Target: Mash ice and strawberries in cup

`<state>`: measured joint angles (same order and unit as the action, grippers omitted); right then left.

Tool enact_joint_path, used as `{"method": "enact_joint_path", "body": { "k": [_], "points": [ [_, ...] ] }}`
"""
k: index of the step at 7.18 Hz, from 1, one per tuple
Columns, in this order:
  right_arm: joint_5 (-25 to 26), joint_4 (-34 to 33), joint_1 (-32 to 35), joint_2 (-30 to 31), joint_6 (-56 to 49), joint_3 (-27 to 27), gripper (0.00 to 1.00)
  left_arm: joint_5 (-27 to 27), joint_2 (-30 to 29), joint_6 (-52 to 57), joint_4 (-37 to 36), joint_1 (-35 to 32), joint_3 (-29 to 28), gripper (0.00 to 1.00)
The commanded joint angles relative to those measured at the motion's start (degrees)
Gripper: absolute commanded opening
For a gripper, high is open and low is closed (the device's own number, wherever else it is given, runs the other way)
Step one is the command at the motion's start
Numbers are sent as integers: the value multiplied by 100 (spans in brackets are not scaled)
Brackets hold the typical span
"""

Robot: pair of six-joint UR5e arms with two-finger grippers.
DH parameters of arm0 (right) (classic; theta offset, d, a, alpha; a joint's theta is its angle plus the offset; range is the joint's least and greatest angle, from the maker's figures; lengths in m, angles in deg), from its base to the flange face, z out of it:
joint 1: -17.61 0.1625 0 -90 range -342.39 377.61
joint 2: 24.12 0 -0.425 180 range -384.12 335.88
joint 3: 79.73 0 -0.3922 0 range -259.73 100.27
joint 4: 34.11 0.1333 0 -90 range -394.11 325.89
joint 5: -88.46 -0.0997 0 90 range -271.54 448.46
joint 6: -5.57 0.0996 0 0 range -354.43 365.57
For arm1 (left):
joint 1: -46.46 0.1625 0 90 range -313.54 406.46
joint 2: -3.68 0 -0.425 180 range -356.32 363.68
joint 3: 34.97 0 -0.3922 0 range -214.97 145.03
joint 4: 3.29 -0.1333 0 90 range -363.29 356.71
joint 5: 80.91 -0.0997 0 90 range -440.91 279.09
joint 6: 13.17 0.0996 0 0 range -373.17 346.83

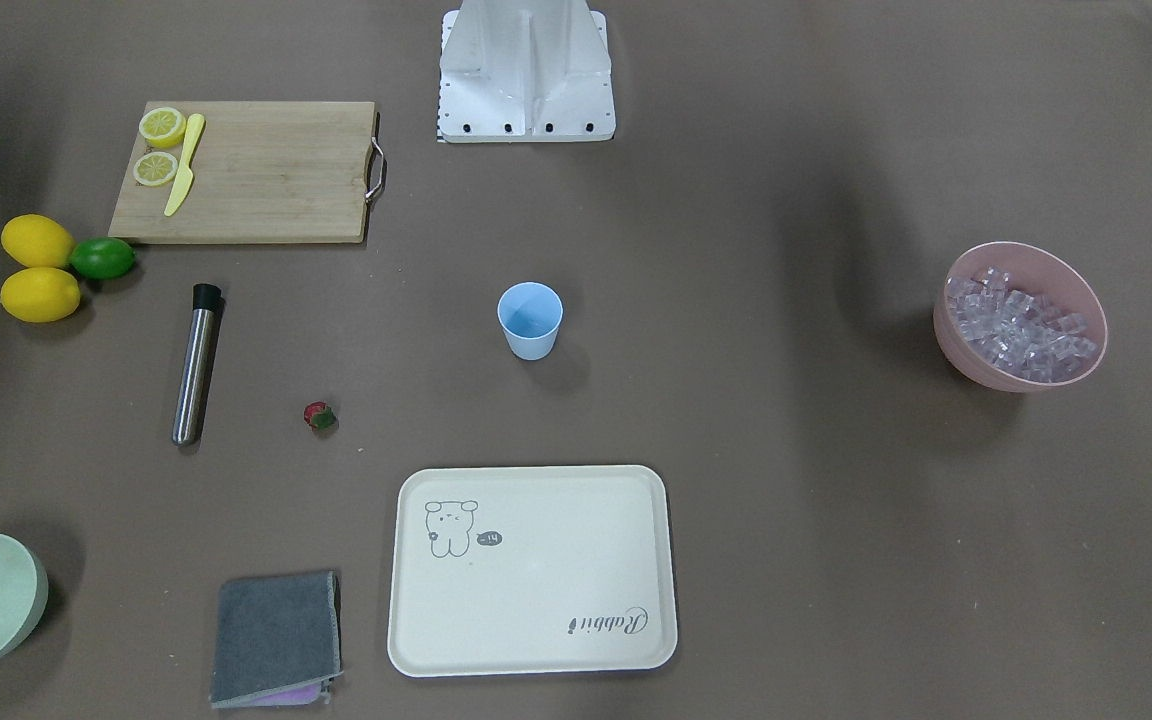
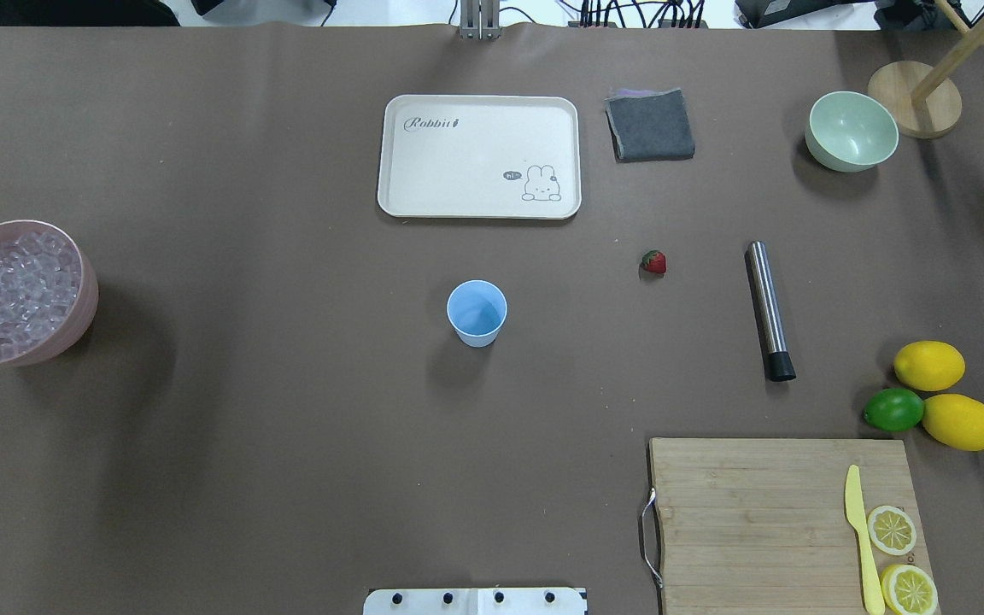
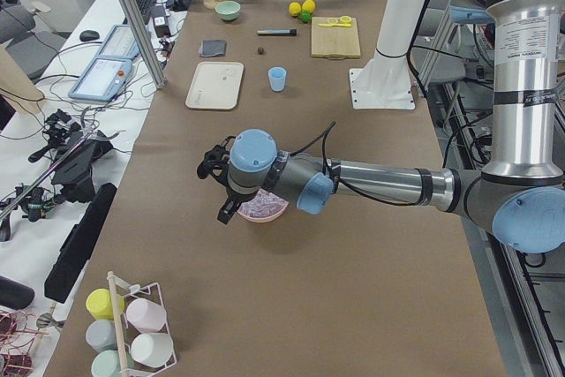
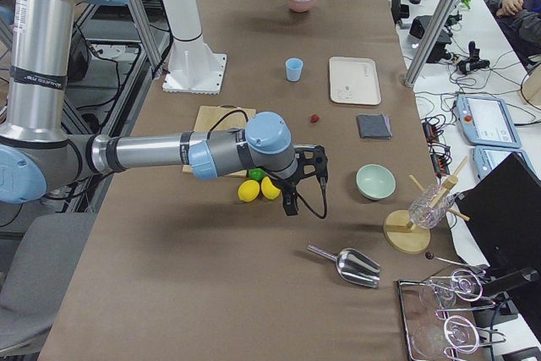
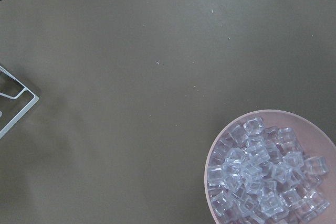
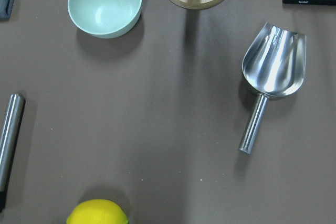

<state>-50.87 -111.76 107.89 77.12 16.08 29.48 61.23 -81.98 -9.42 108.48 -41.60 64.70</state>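
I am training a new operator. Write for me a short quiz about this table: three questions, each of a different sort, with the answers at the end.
1. True or false: the cup stands upright and is empty.
2. Choose one: the ice lies in A) the pink bowl, B) the green bowl, C) the tray.
3. Fill the gap: on the cutting board, beside the two lemon halves, lies a yellow ____.

Key: 1 true; 2 A; 3 knife.
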Motion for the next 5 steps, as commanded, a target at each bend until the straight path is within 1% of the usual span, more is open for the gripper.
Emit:
{"method": "enact_joint_path", "body": {
  "k": [1,2,3,4,5],
  "points": [
    [125,75,-431,-305,861,118,100,-106,-39,-636,21,254,26,99],
    [317,75,-746,-490,1335,136,100,-246,-39,-978,21,298,113,99],
    [511,84,-1115,-718,1923,153,100,-248,-22,-1312,21,316,288,98],
    [713,84,-1449,-938,2486,162,100,-256,-22,-1646,21,455,403,98],
    [941,84,-1783,-1079,2874,162,100,-352,-39,-1980,29,744,508,98]
  ]
}}
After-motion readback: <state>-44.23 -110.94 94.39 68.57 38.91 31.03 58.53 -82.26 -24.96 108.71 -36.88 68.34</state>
